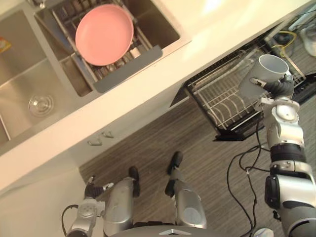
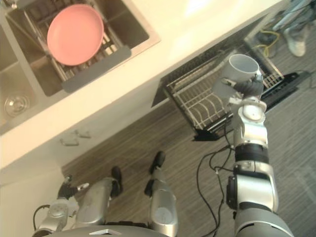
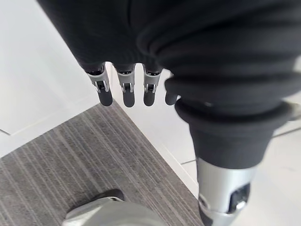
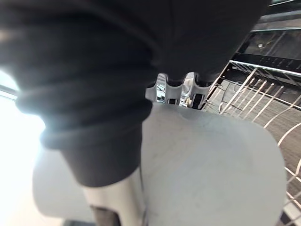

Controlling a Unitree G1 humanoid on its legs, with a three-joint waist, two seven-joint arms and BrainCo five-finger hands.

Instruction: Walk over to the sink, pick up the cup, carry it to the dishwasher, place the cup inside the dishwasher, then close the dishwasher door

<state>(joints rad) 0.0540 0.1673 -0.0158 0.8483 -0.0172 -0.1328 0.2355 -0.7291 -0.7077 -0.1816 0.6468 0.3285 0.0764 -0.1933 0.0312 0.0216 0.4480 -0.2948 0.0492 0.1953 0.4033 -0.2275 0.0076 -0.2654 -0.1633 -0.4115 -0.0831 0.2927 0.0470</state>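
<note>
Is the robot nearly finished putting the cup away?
About halfway. Picking up and carrying look done: the right hand has its fingers round the grey cup, held over the pulled-out dishwasher rack. The left hand hangs open, idle. Left to do: set the cup in the rack and close the dishwasher.

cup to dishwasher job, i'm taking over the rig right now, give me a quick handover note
Right hand: shut on the cup, held mouth-up over the pulled-out dishwasher rack.
Left hand: open, holding nothing, hanging low at the robot's side above the floor.
Done: the cup is out of the sink and at the dishwasher.
Left: set the cup in the rack, release it, then close the dishwasher.
</note>
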